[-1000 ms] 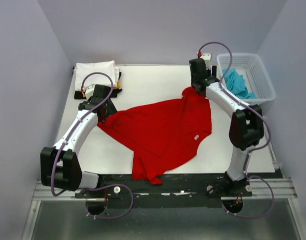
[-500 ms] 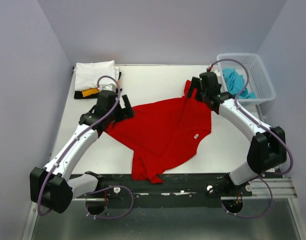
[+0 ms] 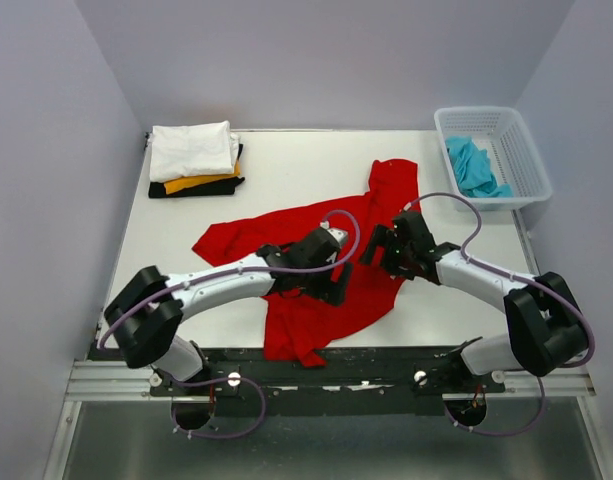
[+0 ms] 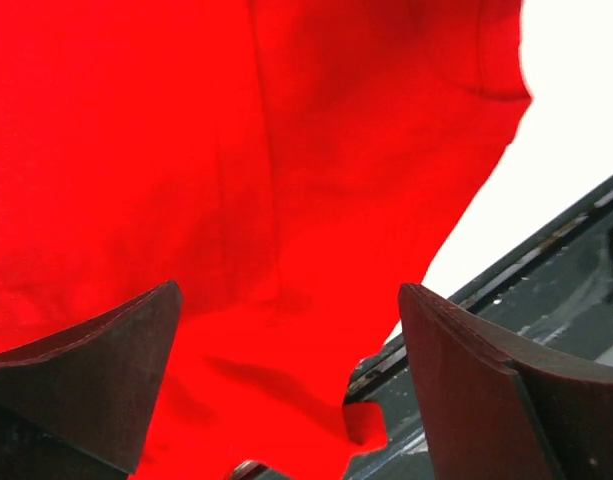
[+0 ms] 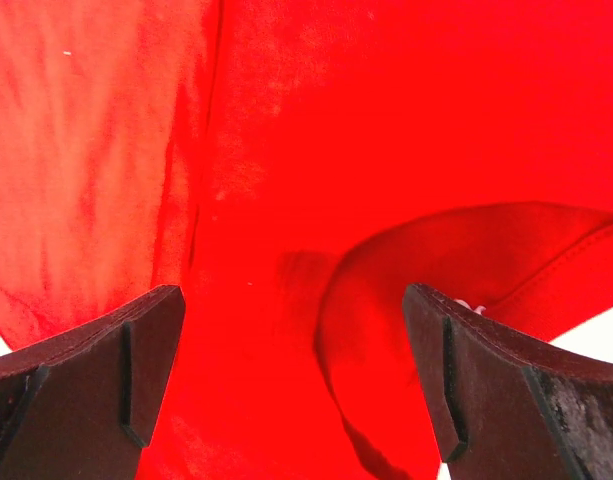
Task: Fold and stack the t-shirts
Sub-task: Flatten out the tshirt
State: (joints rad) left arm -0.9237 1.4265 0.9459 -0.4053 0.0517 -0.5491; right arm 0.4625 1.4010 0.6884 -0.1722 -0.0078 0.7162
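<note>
Over the red t-shirt (image 3: 391, 190), left gripper (image 4: 288, 290) and right gripper (image 5: 294, 290) gape empty, hiding its middle.

Top camera looks down over the desk (image 3: 286, 165) from six o'clock; both wrist cameras stare close at the red t-shirt (image 3: 286, 225), shared by all.
</note>
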